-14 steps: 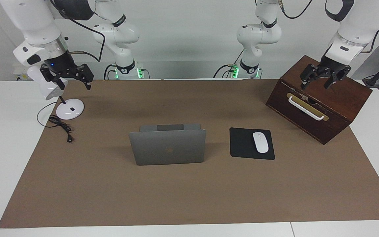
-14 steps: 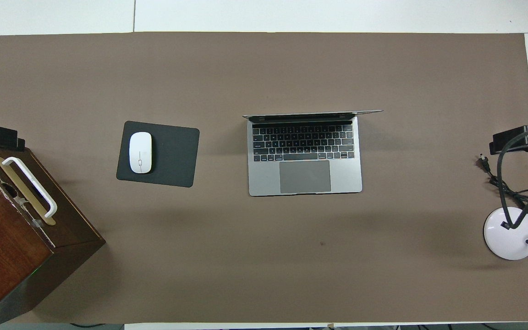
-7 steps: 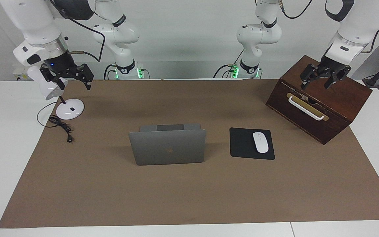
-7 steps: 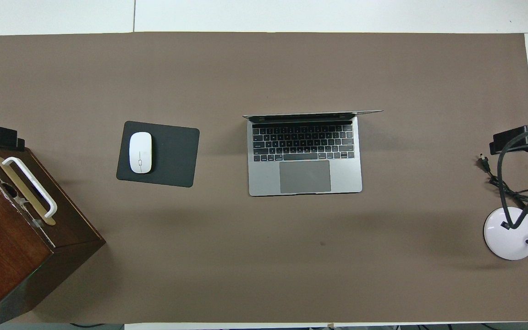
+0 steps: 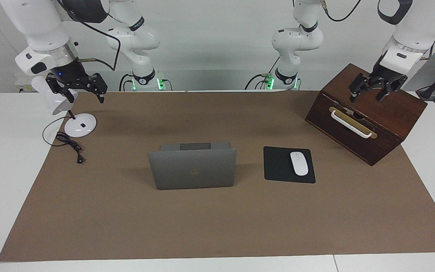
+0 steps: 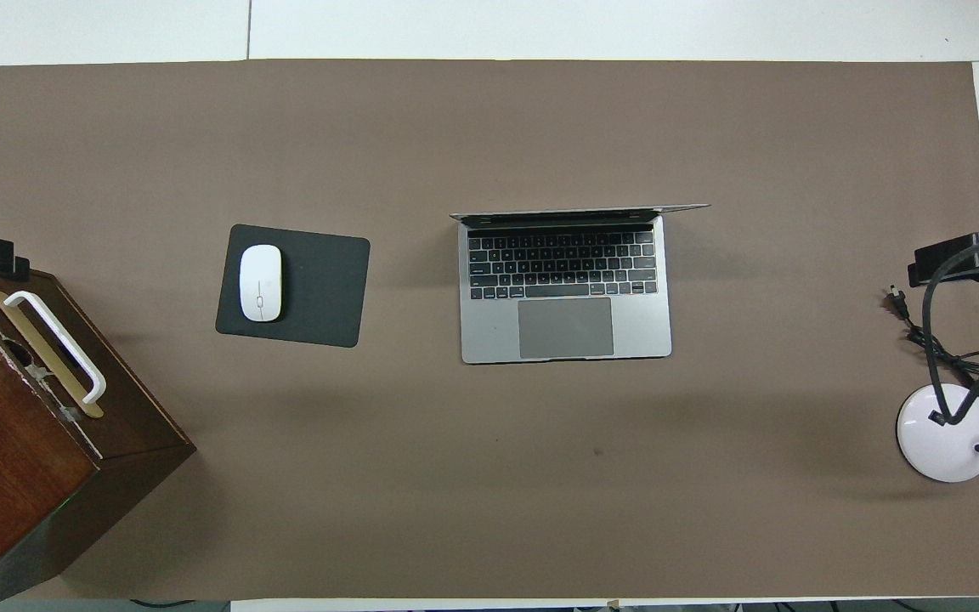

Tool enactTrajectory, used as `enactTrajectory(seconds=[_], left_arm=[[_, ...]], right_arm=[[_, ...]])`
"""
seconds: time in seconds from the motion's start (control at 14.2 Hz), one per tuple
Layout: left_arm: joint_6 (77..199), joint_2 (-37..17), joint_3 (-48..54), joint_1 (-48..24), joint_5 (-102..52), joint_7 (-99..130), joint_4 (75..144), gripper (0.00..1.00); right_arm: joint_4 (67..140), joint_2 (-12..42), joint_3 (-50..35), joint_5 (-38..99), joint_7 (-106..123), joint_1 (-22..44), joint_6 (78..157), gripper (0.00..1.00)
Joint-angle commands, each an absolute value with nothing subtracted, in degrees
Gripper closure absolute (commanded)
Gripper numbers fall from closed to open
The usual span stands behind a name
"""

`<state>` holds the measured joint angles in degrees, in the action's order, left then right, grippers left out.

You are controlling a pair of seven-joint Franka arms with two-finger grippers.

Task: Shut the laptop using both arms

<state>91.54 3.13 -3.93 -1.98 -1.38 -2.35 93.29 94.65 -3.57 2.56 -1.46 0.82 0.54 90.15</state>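
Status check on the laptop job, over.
Left hand open over the wooden box; right hand open over the lamp. Laptop open, untouched. Nothing around the lid.

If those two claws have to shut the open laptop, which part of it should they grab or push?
Probably the top edge of the upright lid, one gripper near each corner, coming down from above and easing it toward the keyboard, which faces the robots. The laptop is thin and hinged at its base. Both the left gripper and right gripper are open and well away from it.
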Motion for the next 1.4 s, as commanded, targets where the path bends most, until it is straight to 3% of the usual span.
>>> enactTrajectory(seconds=[0.0,0.91,0.98,1.19,1.26,1.33], left_arm=[[90.9,3.8,-3.4,-1.9,-0.4,-2.5,93.3,0.0],[91.0,5.4,-3.1,-2.5,-0.4,0.6,95.4,0.0],[91.1,5.6,-3.0,-2.5,-0.4,2.1,95.6,0.18],[94.5,5.6,-2.9,-2.5,-0.4,1.8,95.9,0.85],[95.4,5.6,-2.9,-2.5,-0.4,1.9,96.3,1.0],[96.7,5.6,-2.8,-2.5,-0.4,2.0,96.5,1.0]], right_arm=[[95.9,-4.9,2.5,-1.1,1.3,0.2,90.7,0.0],[96.0,-4.5,3.5,-1.1,4.2,0.0,95.0,0.0],[96.0,-4.4,3.5,-1.1,4.3,0.0,95.5,0.01],[96.2,-4.3,3.5,-1.1,4.8,0.0,97.2,0.05],[96.1,-4.1,3.5,-1.2,4.8,0.0,97.4,0.07],[96.1,-4.1,3.5,-1.2,4.8,0.0,97.5,0.08]])
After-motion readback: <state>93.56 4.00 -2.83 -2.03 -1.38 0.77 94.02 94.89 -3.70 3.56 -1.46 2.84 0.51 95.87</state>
